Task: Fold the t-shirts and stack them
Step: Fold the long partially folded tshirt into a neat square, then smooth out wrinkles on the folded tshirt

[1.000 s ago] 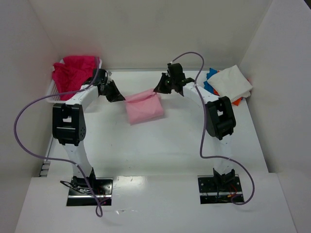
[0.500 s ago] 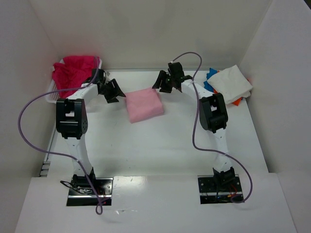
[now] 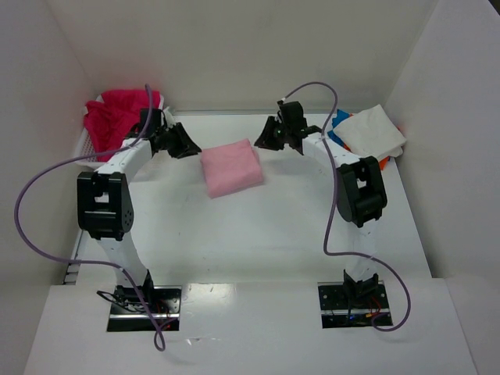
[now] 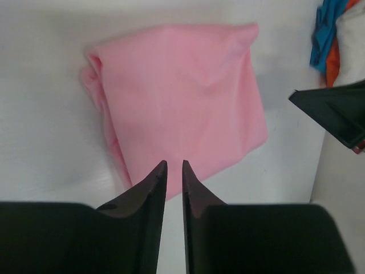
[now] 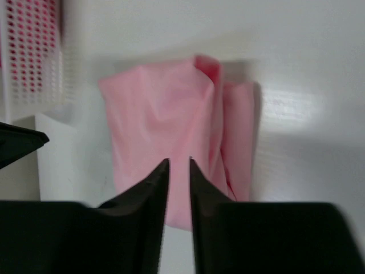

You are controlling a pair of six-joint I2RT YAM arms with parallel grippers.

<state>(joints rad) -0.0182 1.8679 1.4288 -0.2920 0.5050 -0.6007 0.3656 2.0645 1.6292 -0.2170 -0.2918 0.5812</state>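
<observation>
The pink shirt [image 3: 230, 168] lay folded into a squarish pad in the middle of the far half of the tabletop [image 3: 258, 234], flat and on its own, touching neither arm. A second before, both grippers had been down at its two far corners with one edge of the cloth raised; now the edge had dropped and the pad looked tidier, though it sat in the same spot. The left gripper [image 3: 191, 148] had let go and drawn back to the pad's left, close to the basket [image 5: 34, 57] with the magenta shirts [image 3: 117, 113]. The right gripper [image 3: 262, 141] had lifted clear on the other side. From each wrist I could see the jaws nearly together, a thin gap showing between the tips and nothing caught in it, so both were empty. I took that to mean the folding of this shirt was finished and only the stacking remained. The pile stood well apart in the far right corner, a white shirt [image 3: 373, 133] on top with blue [image 3: 337, 125] and orange [image 3: 383, 163] showing under it. The pink pad would still have to go there, and the magenta ones had not yet been folded
</observation>
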